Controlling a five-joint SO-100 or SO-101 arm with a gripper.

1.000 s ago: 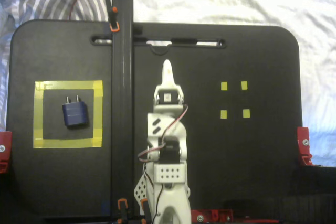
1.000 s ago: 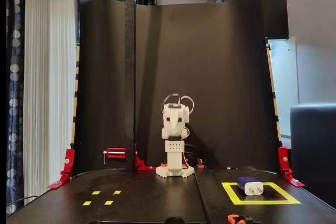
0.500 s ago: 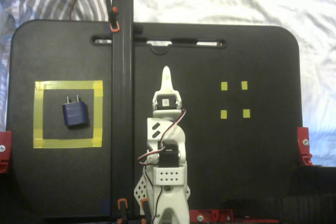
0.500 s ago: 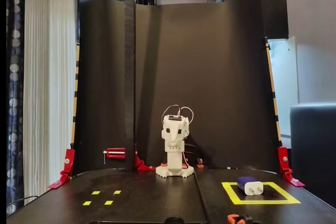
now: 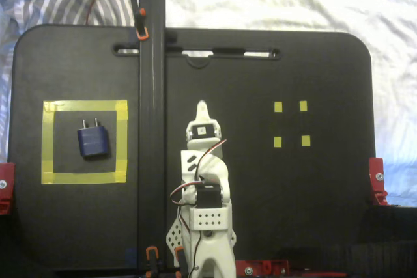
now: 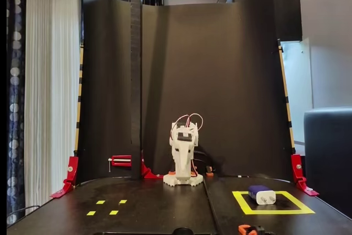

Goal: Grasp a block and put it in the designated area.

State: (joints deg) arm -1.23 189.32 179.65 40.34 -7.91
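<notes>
I see the block (image 5: 93,141) already inside the area (image 5: 85,178); my gripper (image 5: 202,105) looks closed and empty, well apart; only a stray sweep could knock it out.

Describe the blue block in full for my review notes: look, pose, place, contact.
The block is a small dark-blue boxy plug adapter of plastic look, with rounded edges. Two short silver prongs stick out of one end, toward the board's far edge in the top-down fixed view. In the front fixed view its end face looks pale with two dark spots. It lies flat on the black board inside the yellow tape square, clear of the tape. Nothing else touches it; the gripper is far off.
</notes>
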